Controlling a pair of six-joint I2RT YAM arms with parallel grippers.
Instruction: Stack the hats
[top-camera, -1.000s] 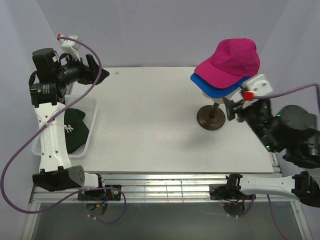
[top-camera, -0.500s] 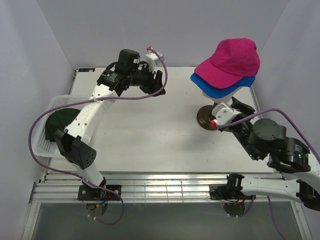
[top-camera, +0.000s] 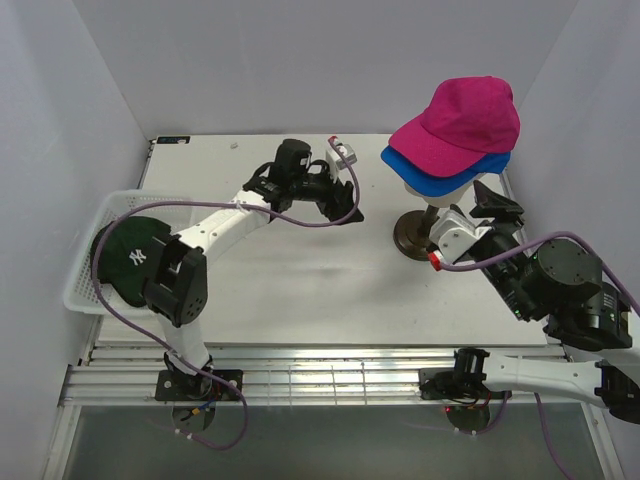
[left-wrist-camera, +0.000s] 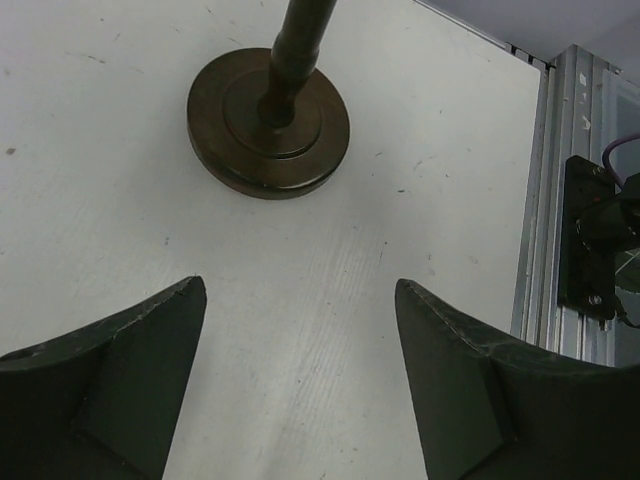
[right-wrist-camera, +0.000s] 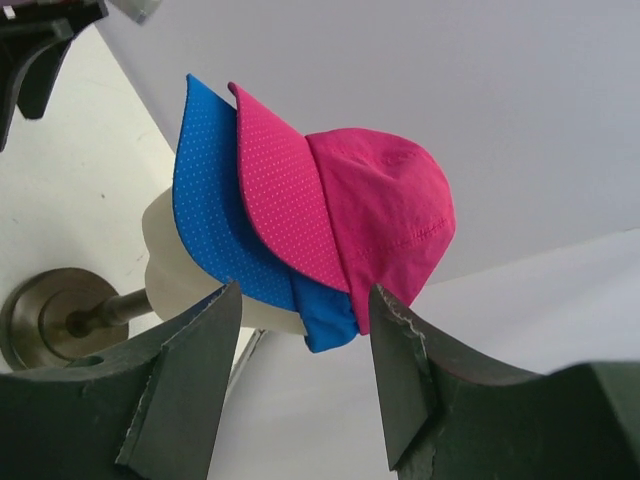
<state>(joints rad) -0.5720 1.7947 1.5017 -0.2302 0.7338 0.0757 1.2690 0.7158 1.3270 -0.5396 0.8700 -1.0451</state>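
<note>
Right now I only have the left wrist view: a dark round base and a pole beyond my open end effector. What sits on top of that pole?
Observer: A cream mannequin head, wearing the blue cap with the pink cap stacked on it.
Operator: Where is the next cap to pick?
Observer: The green cap lies in the white basket at the left of the table, NY logo facing up.
Operator: And the other arm?
Observer: The right end effector is open and empty, aimed level at the two stacked caps from the side.
</note>
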